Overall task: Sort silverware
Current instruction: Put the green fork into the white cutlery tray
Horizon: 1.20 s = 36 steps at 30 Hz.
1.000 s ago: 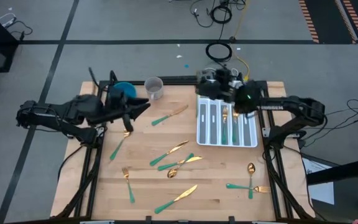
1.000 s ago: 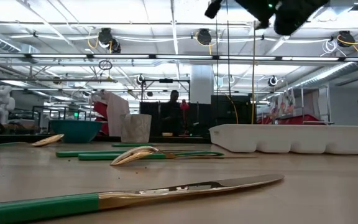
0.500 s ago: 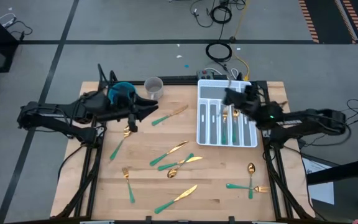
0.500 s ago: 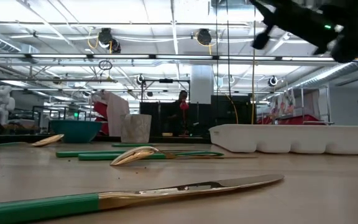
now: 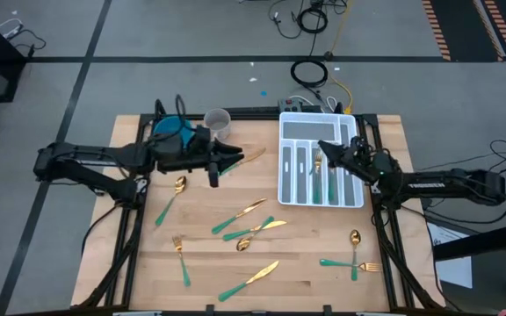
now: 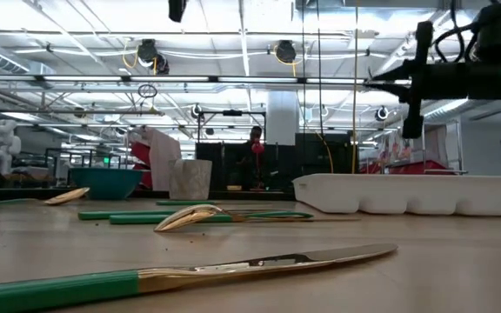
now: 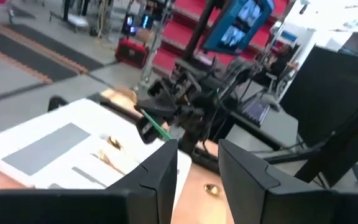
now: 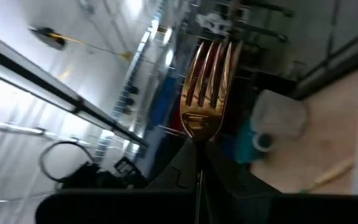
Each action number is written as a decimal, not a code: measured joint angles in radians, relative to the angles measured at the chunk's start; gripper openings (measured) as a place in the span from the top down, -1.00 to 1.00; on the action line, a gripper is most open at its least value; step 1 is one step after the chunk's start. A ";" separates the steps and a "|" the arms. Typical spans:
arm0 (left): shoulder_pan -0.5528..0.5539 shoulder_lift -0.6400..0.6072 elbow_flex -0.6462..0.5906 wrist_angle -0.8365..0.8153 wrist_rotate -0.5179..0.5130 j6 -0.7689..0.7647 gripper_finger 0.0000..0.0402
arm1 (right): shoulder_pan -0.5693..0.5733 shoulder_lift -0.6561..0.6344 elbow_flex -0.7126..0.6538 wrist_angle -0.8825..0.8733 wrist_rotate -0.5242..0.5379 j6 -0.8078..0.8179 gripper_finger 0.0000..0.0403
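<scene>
My right gripper (image 5: 327, 149) (image 8: 199, 165) hangs over the white divided tray (image 5: 292, 132), shut on a gold-headed fork (image 8: 204, 87). My left gripper (image 5: 234, 156) (image 7: 197, 168) is open and holds nothing. It reaches level above a teal-handled knife (image 5: 246, 159) that lies flat on the table. More silverware lies flat on the wood: a spoon (image 5: 180, 184), a fork (image 5: 181, 254), knives (image 5: 240, 215) (image 5: 249, 279), and a spoon and fork (image 5: 355, 250) at the near right. A few pieces (image 5: 332, 180) lie in the tray's slots. My right gripper pinches the fork between its two fingers at the neck below the head (image 8: 199, 149). The fork lies along the fingers, and its gold tines stick out past the fingertips. The fingers come about level from the table's right. The fork is lifted clear above the tray.
A blue bowl (image 5: 169, 127) and a clear cup (image 5: 218, 123) stand at the far edge behind my left arm. The low view shows a knife (image 6: 233, 265) close to the camera. People and equipment show in the room beyond the table.
My right gripper has come down from the tray's far edge toward its right side and has tipped from pointing upward to about level, staying shut. My left gripper has moved toward the table's right, past the bowl and over the knife, staying open.
</scene>
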 joint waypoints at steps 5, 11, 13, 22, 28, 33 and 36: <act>0.007 0.029 0.000 -0.003 0.006 -0.014 0.39 | 0.000 -0.012 0.018 -0.121 0.006 -0.002 1.00; 0.009 0.031 0.000 -0.003 0.006 -0.014 0.39 | 0.000 -0.037 0.193 -0.581 -0.043 -0.095 1.00; 0.010 0.030 0.000 -0.011 0.005 -0.014 0.39 | 0.000 -0.037 0.310 -0.880 -0.046 -0.151 1.00; 0.048 0.029 0.000 -0.048 -0.001 -0.015 0.39 | 0.003 0.094 0.813 -1.832 0.033 -0.332 1.00; 0.054 0.029 0.000 -0.051 -0.005 -0.040 0.39 | 0.018 0.284 0.875 -2.017 0.045 -0.328 1.00; 0.054 0.029 0.000 -0.073 -0.005 -0.042 0.39 | 0.083 0.434 0.877 -2.001 0.039 -0.314 1.00; 0.054 0.029 0.000 -0.089 -0.005 -0.058 0.39 | 0.097 0.512 0.877 -2.031 0.064 -0.291 1.00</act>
